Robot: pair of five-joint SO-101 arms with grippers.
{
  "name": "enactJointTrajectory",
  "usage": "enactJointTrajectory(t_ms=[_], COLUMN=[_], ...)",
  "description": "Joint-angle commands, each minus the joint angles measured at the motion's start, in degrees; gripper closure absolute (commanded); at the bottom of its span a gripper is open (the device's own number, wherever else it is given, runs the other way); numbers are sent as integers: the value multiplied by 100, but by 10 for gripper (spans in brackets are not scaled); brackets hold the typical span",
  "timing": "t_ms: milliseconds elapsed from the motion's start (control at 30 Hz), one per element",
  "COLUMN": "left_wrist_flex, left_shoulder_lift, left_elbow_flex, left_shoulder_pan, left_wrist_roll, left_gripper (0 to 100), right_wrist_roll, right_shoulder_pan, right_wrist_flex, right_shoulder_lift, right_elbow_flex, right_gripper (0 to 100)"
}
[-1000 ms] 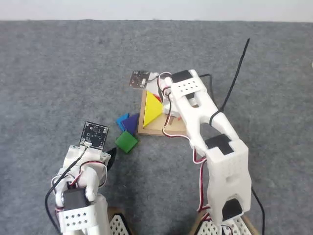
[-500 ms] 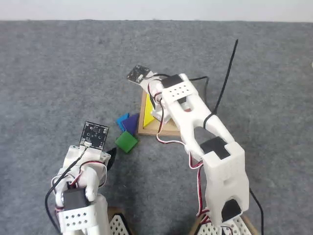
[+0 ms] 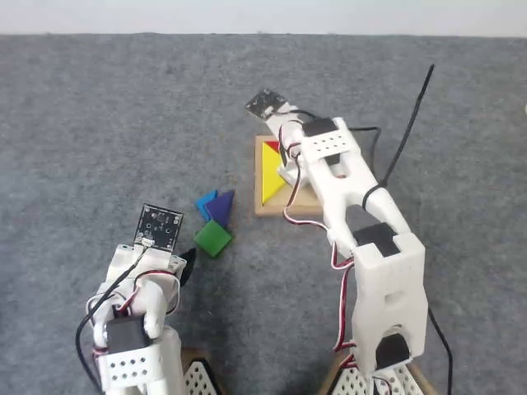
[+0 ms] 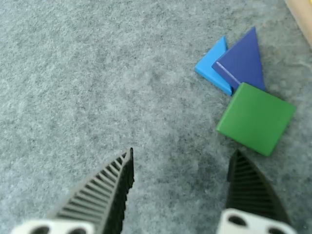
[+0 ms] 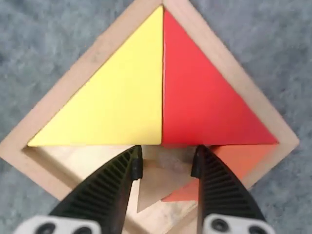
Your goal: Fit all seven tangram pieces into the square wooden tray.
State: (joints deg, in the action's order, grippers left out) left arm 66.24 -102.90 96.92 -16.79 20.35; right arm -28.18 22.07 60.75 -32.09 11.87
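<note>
The left arm has not stirred over the last second, and the three loose pieces on the worktop (image 3: 99,123) lie where they lay: green square (image 3: 213,238), blue triangle (image 3: 221,206), light-blue piece (image 3: 206,202). What has changed is the tray (image 3: 280,210). It was almost touching the blue triangle, and now it sits further right and a little further off, with a strip of grey between them. The right arm swung the same way, so it probably dragged the tray along. That does not help the task: the loose pieces now have further to travel, though the tray's contents look undisturbed.

The left arm is folded back near its base. The left end effector (image 4: 183,157) points down at bare worktop just short of the green square, its jaws wide apart and holding nothing.

The right arm is stretched forward over the tray. The right end effector (image 5: 165,158) hangs above the unfilled wooden floor, jaws a narrow gap apart with nothing between them. It points at the spot where the yellow triangle (image 5: 117,97) and red triangle (image 5: 204,92) meet, with the orange piece (image 5: 239,156) tucked in beside it.
</note>
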Motion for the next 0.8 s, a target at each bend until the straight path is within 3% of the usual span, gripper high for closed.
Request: enactJointTrajectory(t_ms=[0, 400, 667, 767], left_wrist_flex=[26, 9, -413, -132], left_shoulder_lift=[-105, -105, -97, -97], left_elbow_flex=[-48, -48, -673, -919], left_shoulder_pan=[-44, -53, -448, -448], left_wrist_roll=[0, 0, 18, 484], left_gripper=[701, 701, 705, 761], right_wrist_roll=[185, 554, 809, 800], right_shoulder_pan=[-92, -435, -505, -655], right_wrist_flex=[-303, -593, -681, -708], right_shoulder_lift=[602, 2123, 4919, 5833], right_elbow_flex=[360, -589, -3481, -4835], right_gripper=[822, 821, 831, 934])
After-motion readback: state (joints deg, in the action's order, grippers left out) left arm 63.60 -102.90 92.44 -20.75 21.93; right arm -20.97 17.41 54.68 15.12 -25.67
